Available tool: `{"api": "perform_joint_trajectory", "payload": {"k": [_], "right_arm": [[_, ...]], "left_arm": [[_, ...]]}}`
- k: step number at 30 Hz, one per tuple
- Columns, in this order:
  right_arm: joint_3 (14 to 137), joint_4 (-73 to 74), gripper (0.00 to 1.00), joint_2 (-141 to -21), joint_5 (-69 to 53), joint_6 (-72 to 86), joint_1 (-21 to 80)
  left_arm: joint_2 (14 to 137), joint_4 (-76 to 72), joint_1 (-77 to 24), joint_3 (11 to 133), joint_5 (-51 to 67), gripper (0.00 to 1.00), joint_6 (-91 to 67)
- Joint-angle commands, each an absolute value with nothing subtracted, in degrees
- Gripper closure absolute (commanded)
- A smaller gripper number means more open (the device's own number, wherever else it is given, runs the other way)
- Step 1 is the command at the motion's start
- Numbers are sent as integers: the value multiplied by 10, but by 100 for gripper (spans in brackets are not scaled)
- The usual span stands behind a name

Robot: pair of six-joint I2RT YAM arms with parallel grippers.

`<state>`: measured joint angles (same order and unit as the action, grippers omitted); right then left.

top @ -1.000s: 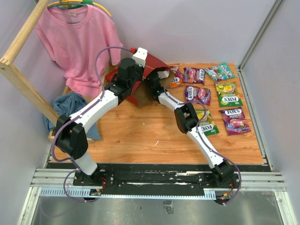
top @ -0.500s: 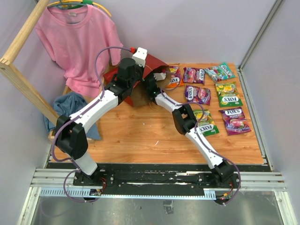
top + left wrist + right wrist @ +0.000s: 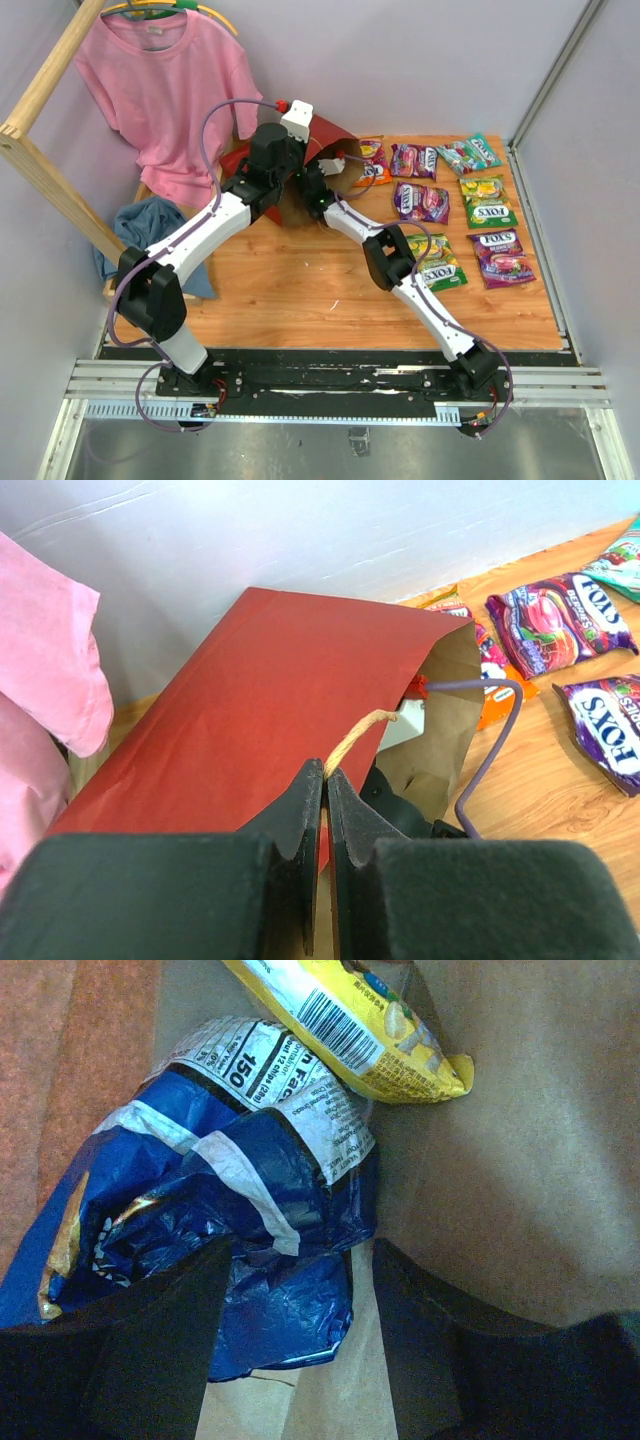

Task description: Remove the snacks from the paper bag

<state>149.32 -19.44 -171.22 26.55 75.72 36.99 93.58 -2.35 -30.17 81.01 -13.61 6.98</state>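
The paper bag [image 3: 270, 710] lies on its side at the back of the table [image 3: 300, 285], its open mouth turned to the right; the left gripper [image 3: 325, 778] is pressed together on the string handle [image 3: 355, 735] of this bag. The right gripper [image 3: 300, 1255] is inside the bag; its fingers stand apart on both sides of the crumpled end of a blue chip bag [image 3: 190, 1190]; brown paper shows between that end and one finger, so nothing is clamped. A yellow packet [image 3: 350, 1020] lies just above the blue one, touching it. Several candy packets [image 3: 420, 200] lie flat on the table, to the right of the bag's mouth; a pink T-shirt [image 3: 165, 90] hangs behind on the left.
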Motion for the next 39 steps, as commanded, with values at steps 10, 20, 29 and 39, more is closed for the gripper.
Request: {"api": "perform_joint_trajectory", "payload": {"k": [10, 20, 29, 39], "right_arm": [[1542, -186, 52, -1731, 299, 795, 369], [1529, -195, 99, -1722, 266, 830, 357], [1443, -273, 99, -1654, 212, 784, 356], [1153, -407, 99, -1480, 231, 755, 370]], "left_arm": [[914, -32, -299, 808, -121, 92, 56], [923, -26, -299, 817, -113, 92, 50], [918, -19, -299, 823, -121, 92, 54], [913, -18, -299, 825, -122, 92, 45]]}}
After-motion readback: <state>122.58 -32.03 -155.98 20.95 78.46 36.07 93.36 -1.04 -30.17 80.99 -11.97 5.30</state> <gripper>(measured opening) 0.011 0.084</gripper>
